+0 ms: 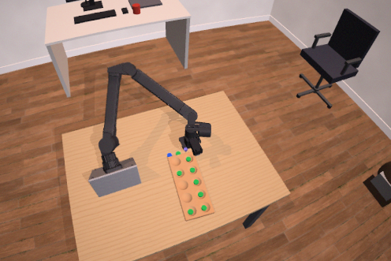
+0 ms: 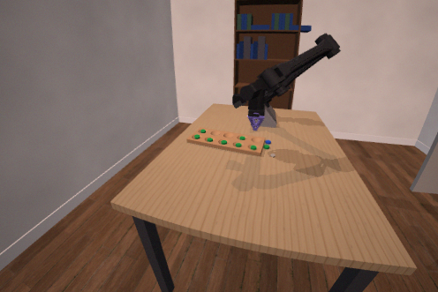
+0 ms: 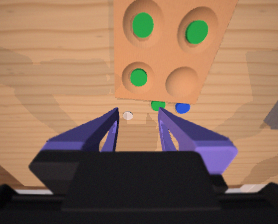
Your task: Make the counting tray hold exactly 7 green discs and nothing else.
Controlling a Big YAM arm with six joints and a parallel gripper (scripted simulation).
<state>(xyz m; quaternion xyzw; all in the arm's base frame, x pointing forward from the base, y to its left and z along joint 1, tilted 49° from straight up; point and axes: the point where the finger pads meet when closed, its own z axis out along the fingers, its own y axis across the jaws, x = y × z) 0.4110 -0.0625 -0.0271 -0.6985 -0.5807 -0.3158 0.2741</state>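
The wooden counting tray [image 1: 198, 216] [image 2: 231, 149] [image 3: 165, 52] lies flat on the table, with two rows of pockets. Several pockets hold a green disc each, such as the end green disc [image 1: 188, 159] [image 3: 138, 77]; three pockets are empty, one of them the empty end pocket [image 1: 175, 161] [image 3: 182, 82]. Just off the tray's end lie a loose green disc [image 1: 178, 153] [image 2: 267, 146] [image 3: 158, 105], a blue disc [image 1: 169, 154] [image 2: 268, 141] [image 3: 182, 107] and a small white disc [image 2: 272, 155] [image 3: 128, 115]. My gripper [image 1: 188, 150] [image 2: 256, 127] [image 3: 138, 112] hangs above that end, open, with nothing between its fingers.
The arm's grey base [image 1: 114, 180] stands on the table left of the tray. The table's right edge [image 1: 272, 168] is some way off. A desk, an office chair and a bookshelf stand well away.
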